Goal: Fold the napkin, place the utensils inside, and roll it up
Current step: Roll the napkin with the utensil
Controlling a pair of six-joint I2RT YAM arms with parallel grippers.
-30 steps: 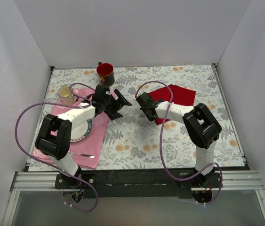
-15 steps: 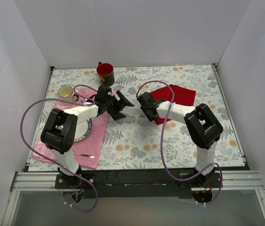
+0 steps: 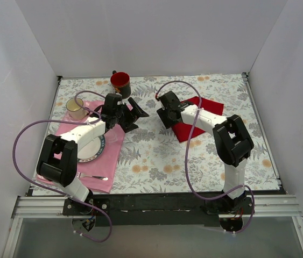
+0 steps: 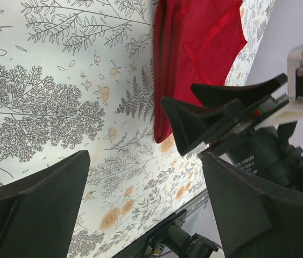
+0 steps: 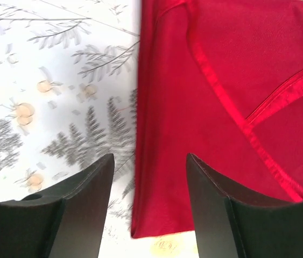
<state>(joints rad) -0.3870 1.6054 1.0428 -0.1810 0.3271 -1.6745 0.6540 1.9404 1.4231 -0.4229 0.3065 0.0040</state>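
The red napkin [image 3: 205, 110] lies folded on the flowered tablecloth, right of centre, and also shows in the left wrist view [image 4: 194, 48]. My right gripper [image 3: 167, 119] hovers open over the folded left edge of the napkin [image 5: 221, 102]. Its fingers [image 5: 76, 209] stand on either side of that edge, and nothing is gripped [image 5: 151, 199]. My left gripper [image 3: 136, 115] is open and empty [image 4: 146, 204] just left of the right one, facing it. The right gripper's black fingers [image 4: 210, 115] show in the left wrist view. The utensils are out of both wrist views.
A pink placemat [image 3: 108, 161] at the left carries a plate [image 3: 94, 150], a silver fork [image 3: 93, 177] and a beige cup [image 3: 75, 107]. A dark mug with a red inside [image 3: 120, 82] stands at the back. White walls enclose the table.
My right gripper has opened wider and shifted a little toward the far side, along the napkin's left edge. My left gripper has risen slightly and stayed open.
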